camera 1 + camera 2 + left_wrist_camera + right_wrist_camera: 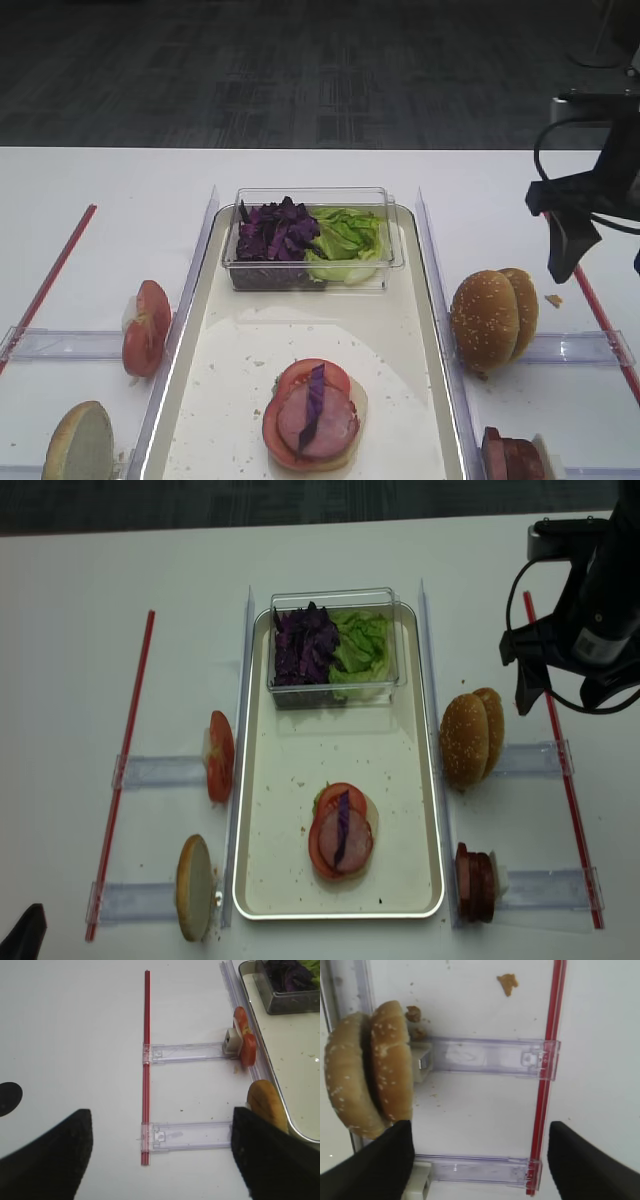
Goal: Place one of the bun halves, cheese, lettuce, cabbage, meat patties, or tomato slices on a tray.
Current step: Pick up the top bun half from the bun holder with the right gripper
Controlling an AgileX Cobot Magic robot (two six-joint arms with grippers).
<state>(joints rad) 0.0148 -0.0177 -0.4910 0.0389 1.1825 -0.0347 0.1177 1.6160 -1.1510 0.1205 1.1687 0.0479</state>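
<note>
White tabletop, left to right: cut-face bun half (195, 887) and red tomato slices (220, 756) racked; cream metal-rimmed tray (290, 875) holding a started stack (340, 831); two seeded golden bun tops (472, 736) on edge just beside its right rim. Right gripper (480, 1160), jaws spread and empty, is off to their right; approach judged underway, descent needed next. Clear rails (490, 1057) and red rod (547, 1065) bound the gap. Left gripper (160, 1150) parked wide apart.
</note>
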